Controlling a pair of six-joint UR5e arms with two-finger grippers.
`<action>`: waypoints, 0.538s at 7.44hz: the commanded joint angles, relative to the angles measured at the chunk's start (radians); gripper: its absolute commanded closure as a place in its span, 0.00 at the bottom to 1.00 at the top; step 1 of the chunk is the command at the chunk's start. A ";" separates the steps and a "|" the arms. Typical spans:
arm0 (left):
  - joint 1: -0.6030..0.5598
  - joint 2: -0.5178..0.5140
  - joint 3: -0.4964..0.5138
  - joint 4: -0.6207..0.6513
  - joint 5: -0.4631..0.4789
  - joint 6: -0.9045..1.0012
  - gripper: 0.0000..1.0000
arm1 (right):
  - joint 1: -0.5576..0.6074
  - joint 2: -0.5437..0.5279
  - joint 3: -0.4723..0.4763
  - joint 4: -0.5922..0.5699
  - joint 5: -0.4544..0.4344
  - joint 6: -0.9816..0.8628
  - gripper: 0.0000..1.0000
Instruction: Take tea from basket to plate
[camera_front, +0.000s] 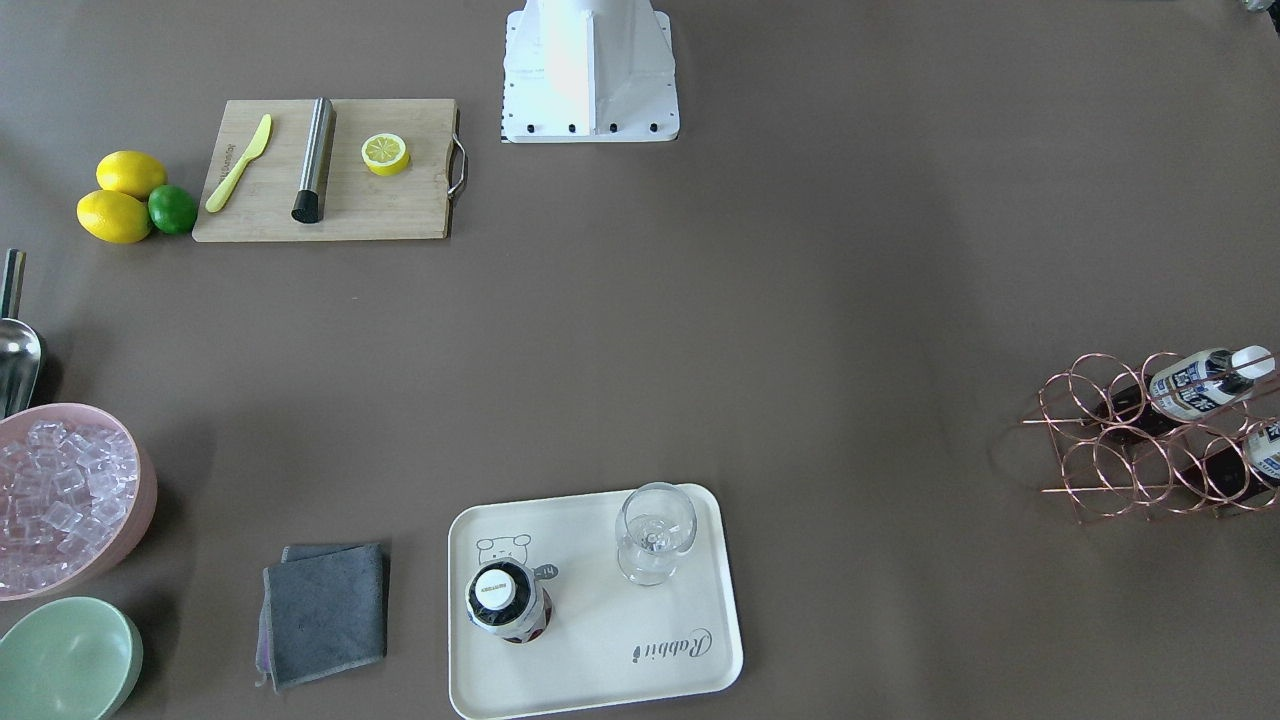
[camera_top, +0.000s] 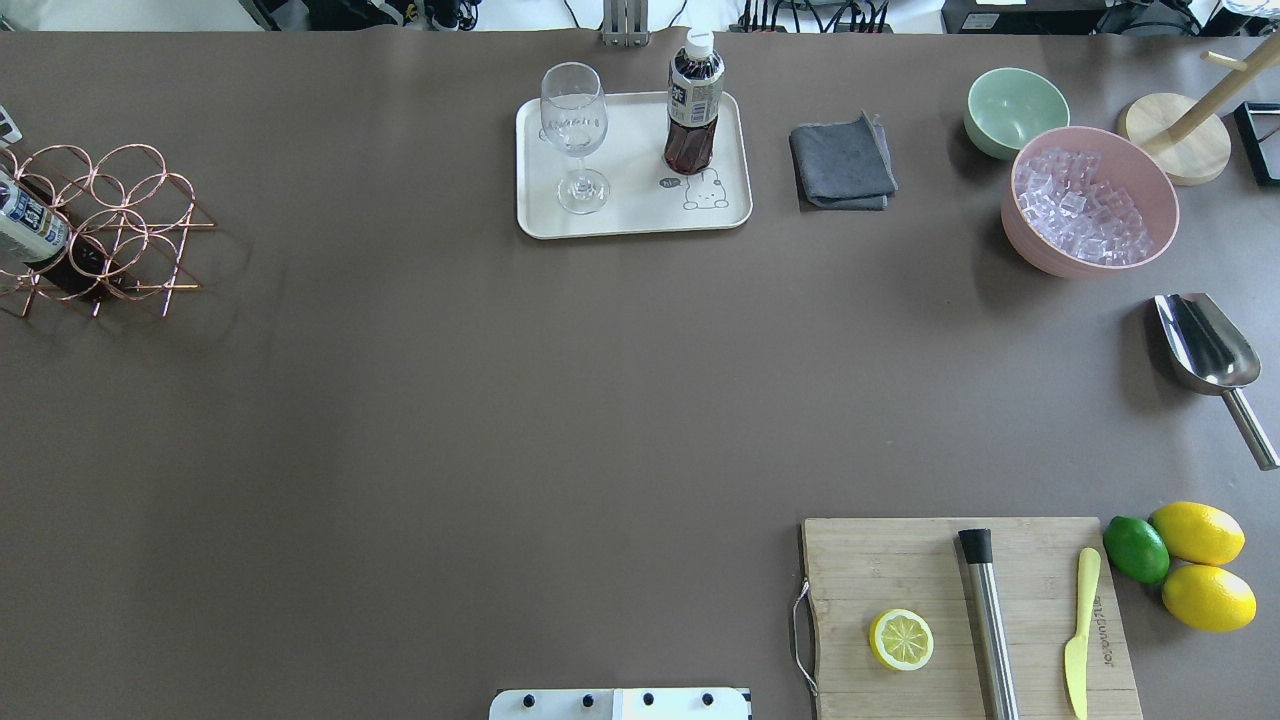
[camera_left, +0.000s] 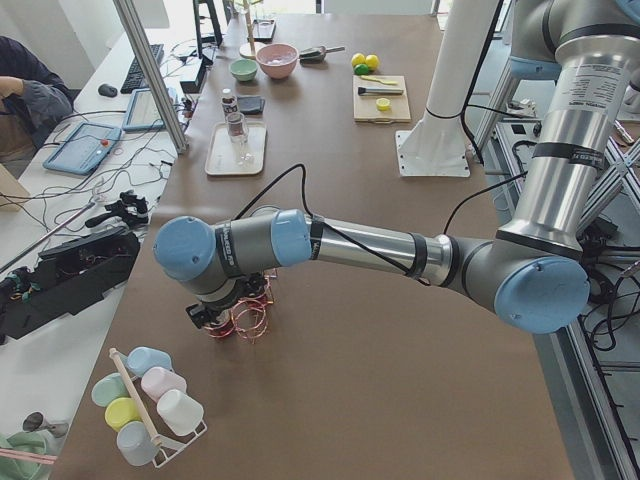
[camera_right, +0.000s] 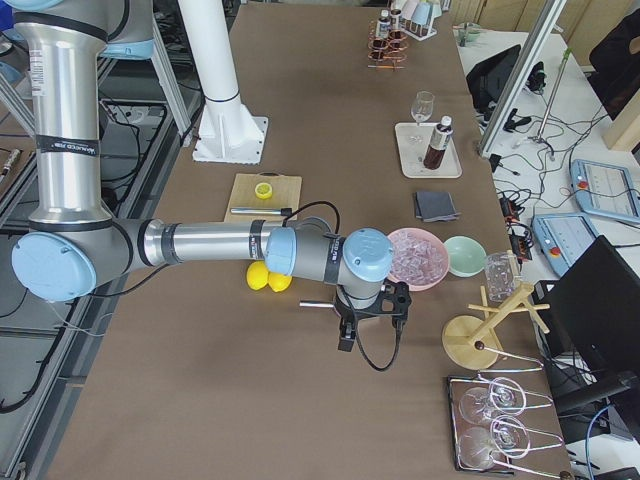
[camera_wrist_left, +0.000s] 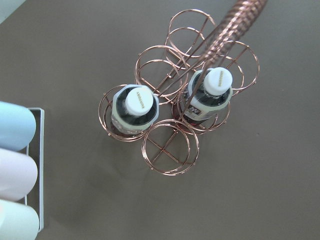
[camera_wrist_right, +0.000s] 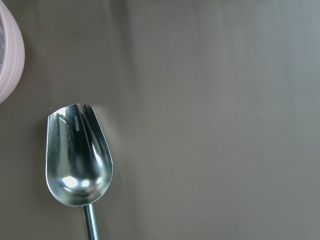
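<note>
One tea bottle (camera_top: 692, 110) stands upright on the cream plate (camera_top: 630, 215), beside the bear drawing; from the front its white cap (camera_front: 498, 592) faces up. Two more tea bottles (camera_wrist_left: 137, 107) (camera_wrist_left: 210, 95) stand in the copper wire basket (camera_wrist_left: 170, 145) at the table's left end (camera_top: 110, 220). My left gripper (camera_left: 207, 318) hangs right over the basket (camera_left: 250, 318), and it is open. My right gripper (camera_right: 370, 318) hovers over the steel scoop (camera_wrist_right: 77, 160); it is open too. Neither wrist view shows any fingers.
A stemmed glass (camera_top: 575, 135) shares the plate. A grey cloth (camera_top: 842, 162), green bowl (camera_top: 1015, 108) and pink bowl of ice (camera_top: 1090, 200) stand to its right. A cutting board (camera_top: 965, 620) with a lemon half, lemons and a lime sit near the right. Pastel cups (camera_left: 145, 395) lie beside the basket.
</note>
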 joint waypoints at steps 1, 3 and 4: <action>-0.017 -0.001 0.061 -0.001 0.001 -0.227 0.02 | -0.011 0.000 0.004 -0.011 -0.008 0.004 0.00; 0.012 -0.004 0.052 -0.008 0.000 -0.614 0.02 | 0.002 -0.006 0.004 -0.011 -0.013 0.002 0.00; 0.035 -0.004 0.043 -0.012 0.000 -0.765 0.02 | 0.002 -0.011 0.003 -0.011 -0.013 0.002 0.00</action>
